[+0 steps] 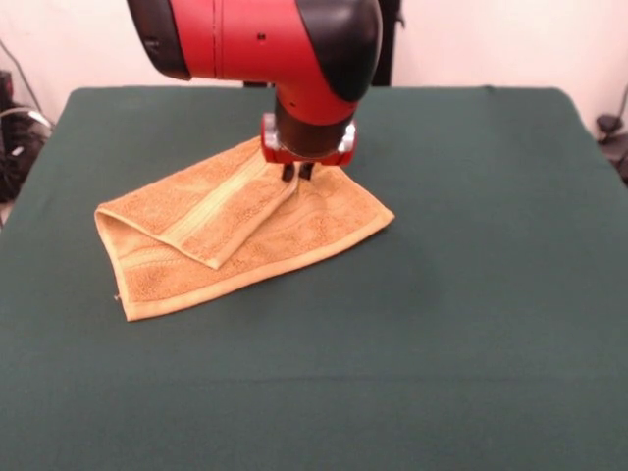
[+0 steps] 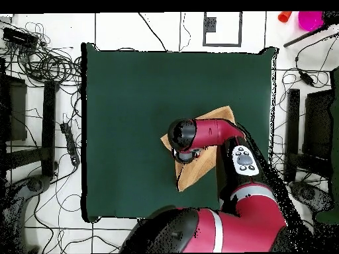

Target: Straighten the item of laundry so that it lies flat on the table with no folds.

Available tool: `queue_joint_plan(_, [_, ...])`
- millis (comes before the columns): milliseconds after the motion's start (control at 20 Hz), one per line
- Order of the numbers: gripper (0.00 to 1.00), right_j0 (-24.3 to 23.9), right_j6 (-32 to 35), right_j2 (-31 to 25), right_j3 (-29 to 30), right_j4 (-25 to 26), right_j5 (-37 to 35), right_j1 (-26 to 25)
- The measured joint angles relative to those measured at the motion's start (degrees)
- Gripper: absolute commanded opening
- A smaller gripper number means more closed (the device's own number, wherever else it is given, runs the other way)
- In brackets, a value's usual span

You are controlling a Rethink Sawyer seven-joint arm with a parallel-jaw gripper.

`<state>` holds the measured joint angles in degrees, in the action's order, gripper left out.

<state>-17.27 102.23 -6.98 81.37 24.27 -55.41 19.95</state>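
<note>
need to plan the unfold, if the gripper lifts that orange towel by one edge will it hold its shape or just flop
The towel will probably flop: a flap is already folded over its lower layer, so the cloth bends easily. It looks light for its spread, a thin terry layer on the table. The looped pile should grip the table cloth, so pushing with the gripper would likely bunch it rather than slide it.

A robotics lab: loose cables [image 2: 49,63] sprawl over tiled floor [image 2: 46,211] around the green-clothed table [image 2: 132,99] beside dark equipment racks [image 2: 16,119].
</note>
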Motion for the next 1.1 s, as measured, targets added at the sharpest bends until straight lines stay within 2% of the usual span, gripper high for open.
queue_joint_plan(650, [0.00,-0.4,0.0,0.0,-0.1,0.0,-2.7,2.3])
queue_joint_plan(1100, [0.00,-2.6,0.0,-0.1,-0.1,-0.4,-2.7,4.9])
